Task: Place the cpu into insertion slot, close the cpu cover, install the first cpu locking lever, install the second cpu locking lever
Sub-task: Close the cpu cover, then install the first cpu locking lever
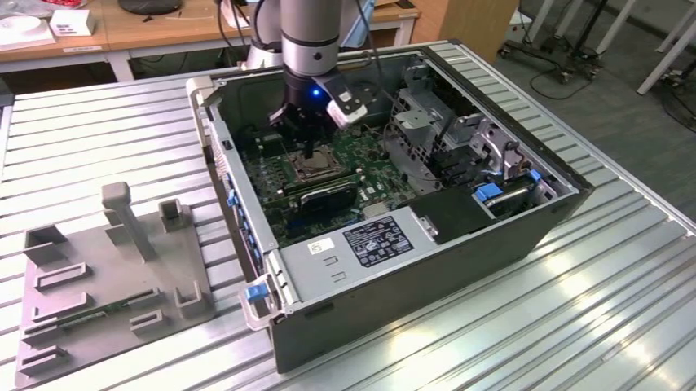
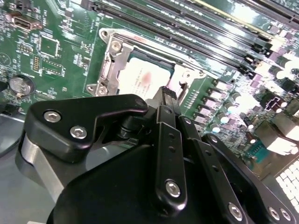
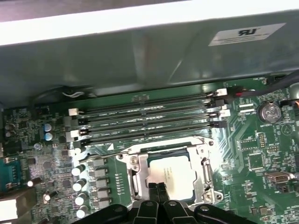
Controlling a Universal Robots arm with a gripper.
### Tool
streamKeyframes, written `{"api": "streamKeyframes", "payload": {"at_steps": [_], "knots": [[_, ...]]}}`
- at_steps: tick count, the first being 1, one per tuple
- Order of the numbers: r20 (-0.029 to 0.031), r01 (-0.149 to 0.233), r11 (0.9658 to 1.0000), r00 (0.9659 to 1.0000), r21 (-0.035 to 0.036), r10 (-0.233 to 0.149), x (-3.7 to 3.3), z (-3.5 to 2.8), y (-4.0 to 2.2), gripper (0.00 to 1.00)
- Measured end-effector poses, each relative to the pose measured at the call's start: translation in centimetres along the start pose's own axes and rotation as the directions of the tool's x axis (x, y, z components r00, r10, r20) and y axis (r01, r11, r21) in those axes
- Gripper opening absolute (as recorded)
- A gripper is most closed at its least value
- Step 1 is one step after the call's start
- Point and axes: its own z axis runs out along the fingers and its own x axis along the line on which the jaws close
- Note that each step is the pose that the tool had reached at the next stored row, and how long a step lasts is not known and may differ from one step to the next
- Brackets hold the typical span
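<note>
Item one, the gripper (image 3: 158, 188): fingers pressed together, nothing between them, tips poised over the cpu (image 3: 176, 173); we cannot tell whether they touch it.

Item two, the cpu: seated flat in the insertion slot (image 1: 296, 169), silvery top facing up.

Item three, the cpu cover (image 3: 138, 173): lying down around the cpu, its cut-out framing the chip.

Item four, the memory slots (image 3: 149, 123): long, black, just beside the socket on the green circuit board (image 3: 261, 149).

Item five, the computer case (image 1: 435, 269): open-topped, on the slatted metal table (image 1: 566, 326). At the exterior view's left we note a grey fixture tray (image 1: 109, 277).
</note>
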Motion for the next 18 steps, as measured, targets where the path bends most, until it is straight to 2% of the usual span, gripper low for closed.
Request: {"api": "streamKeyframes", "payload": {"at_steps": [9, 18], "knots": [[0.0000, 0.000, 1.0000, 1.0000, 0.0001, 0.000, -1.32, 0.06, 0.19, 0.11], [0.0000, 0.000, 1.0000, 1.0000, 0.0001, 0.000, -1.50, 0.06, 0.22, 0.11]]}}
